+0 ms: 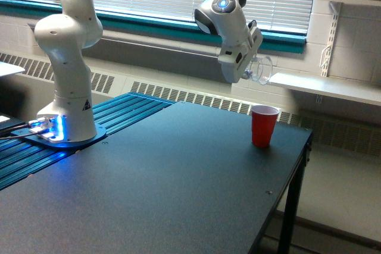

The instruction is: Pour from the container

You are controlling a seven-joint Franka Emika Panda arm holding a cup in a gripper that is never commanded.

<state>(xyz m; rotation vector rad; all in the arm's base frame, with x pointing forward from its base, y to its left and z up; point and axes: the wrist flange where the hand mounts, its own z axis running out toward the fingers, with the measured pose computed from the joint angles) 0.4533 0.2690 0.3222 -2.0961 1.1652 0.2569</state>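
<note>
The container (261, 69) is a small clear plastic cup, held in the air and tipped on its side with its mouth toward the exterior view's right. My gripper (250, 67) is shut on it, at the end of the white arm. It hangs above the red cup (264, 125), which stands upright with its white inside showing, near the far right corner of the dark table (155, 188). I cannot see any contents in the clear cup.
The arm's white base (65, 117) stands on a blue ribbed platform at the left. White shelves (324, 87) on the wall lie just behind and right of the gripper. The table's right edge (284, 188) drops off close to the red cup.
</note>
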